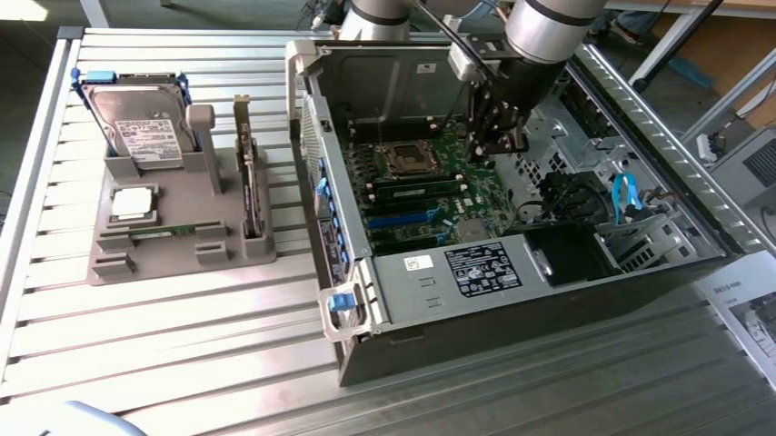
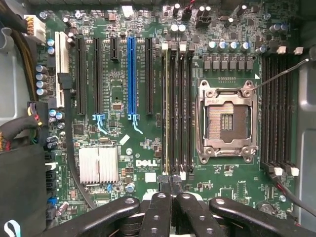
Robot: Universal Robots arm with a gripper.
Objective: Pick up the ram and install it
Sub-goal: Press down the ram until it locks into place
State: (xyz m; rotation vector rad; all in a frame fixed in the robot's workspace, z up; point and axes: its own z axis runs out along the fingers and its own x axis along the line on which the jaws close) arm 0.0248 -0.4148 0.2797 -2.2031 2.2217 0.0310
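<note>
The table is ribbed bare metal, glaring where light strikes it. On the exterior view's left, the holder looks like matt grey plastic; the hard drive in it has a shiny metal face with a white paper label. The computer case is dull grey sheet metal. The motherboard is green and slightly glossy, its heatsink is finned bright metal, and its processor socket is framed in satin metal. The gripper is smooth matt black.
</note>
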